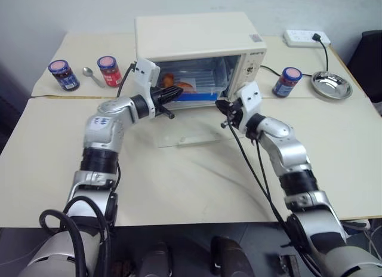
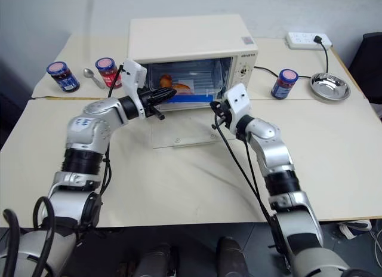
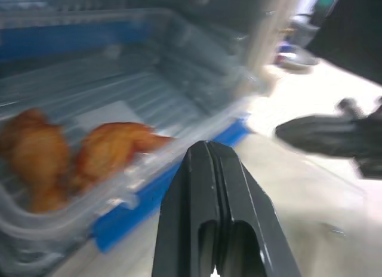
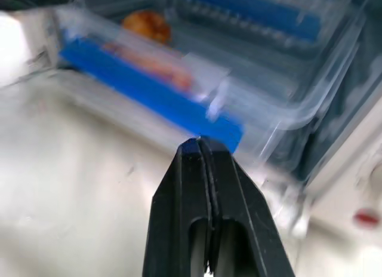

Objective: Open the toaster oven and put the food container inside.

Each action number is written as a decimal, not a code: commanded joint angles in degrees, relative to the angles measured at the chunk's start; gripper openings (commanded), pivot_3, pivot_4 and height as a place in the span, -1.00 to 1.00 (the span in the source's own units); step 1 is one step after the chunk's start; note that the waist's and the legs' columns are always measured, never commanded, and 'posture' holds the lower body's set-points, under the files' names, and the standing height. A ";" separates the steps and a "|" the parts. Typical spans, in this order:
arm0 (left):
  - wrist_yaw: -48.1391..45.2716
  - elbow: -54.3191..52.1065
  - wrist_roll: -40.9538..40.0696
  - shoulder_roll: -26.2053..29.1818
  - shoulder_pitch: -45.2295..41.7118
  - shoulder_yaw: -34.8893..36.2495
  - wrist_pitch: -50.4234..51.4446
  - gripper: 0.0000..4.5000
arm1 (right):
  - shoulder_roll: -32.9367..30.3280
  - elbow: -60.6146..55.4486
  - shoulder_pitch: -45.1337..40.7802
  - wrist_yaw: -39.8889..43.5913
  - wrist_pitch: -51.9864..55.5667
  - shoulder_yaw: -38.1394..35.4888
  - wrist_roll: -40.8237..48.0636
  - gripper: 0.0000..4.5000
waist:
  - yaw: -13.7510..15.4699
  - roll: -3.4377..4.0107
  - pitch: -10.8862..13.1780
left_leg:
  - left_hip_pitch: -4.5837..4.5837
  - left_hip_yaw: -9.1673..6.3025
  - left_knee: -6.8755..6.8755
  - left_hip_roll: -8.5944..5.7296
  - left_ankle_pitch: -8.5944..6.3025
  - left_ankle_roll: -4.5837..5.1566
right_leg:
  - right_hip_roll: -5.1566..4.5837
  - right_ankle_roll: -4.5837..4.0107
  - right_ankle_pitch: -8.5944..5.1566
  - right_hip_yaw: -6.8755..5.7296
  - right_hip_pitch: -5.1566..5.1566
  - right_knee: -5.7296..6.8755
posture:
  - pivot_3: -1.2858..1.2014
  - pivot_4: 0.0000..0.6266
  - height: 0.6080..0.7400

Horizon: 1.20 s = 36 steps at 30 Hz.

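Note:
The cream-white toaster oven (image 1: 197, 35) stands at the back of the table. Its glass door (image 1: 191, 135) lies dropped flat in front of it. The food container (image 1: 200, 80), clear with blue clips and orange pieces inside, sits in the oven's mouth with its front edge at the opening. My left gripper (image 1: 179, 92) is shut, its tip at the container's front left side (image 3: 119, 110). My right gripper (image 1: 219, 104) is also shut, pointing at the container's front right corner (image 4: 239, 80). Neither gripper holds anything.
Two small jars (image 1: 64, 74) (image 1: 109, 71) and a spoon (image 1: 91, 74) lie left of the oven. Another jar (image 1: 287, 81), a metal bowl (image 1: 330, 84) and a power strip (image 1: 304, 37) with its cable are on the right.

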 commanded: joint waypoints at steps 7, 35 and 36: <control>-11.97 -22.91 -16.72 19.33 9.78 11.78 15.15 -0.23 | -11.33 -30.10 21.68 1.74 17.89 -10.35 12.70 -1.00 | 0.39 0.02 0.01 | 0.23 0.02 0.21 0.05 -0.01 -0.01 | 0.03 -0.03 -0.02 0.01 0.29 0.02 | 0.03 -0.52 1.00; -11.83 -23.72 -19.06 28.88 16.44 17.60 10.82 1.00 | -6.07 -11.91 -5.34 -3.66 15.81 -17.13 14.08 -1.00 | 0.30 0.15 0.09 | 0.16 0.11 0.17 0.04 -0.02 -0.01 | 0.03 -0.10 -0.05 0.13 0.10 0.09 | 0.03 -0.52 1.00; -11.68 -23.16 -18.86 28.93 16.49 17.77 10.45 1.00 | -8.47 -12.37 -5.69 -2.46 17.71 -18.24 15.36 -1.00 | 0.37 0.15 0.09 | 0.16 0.10 0.16 0.04 -0.03 -0.01 | 0.03 -0.10 -0.05 0.12 0.11 0.09 | 0.03 -0.52 1.00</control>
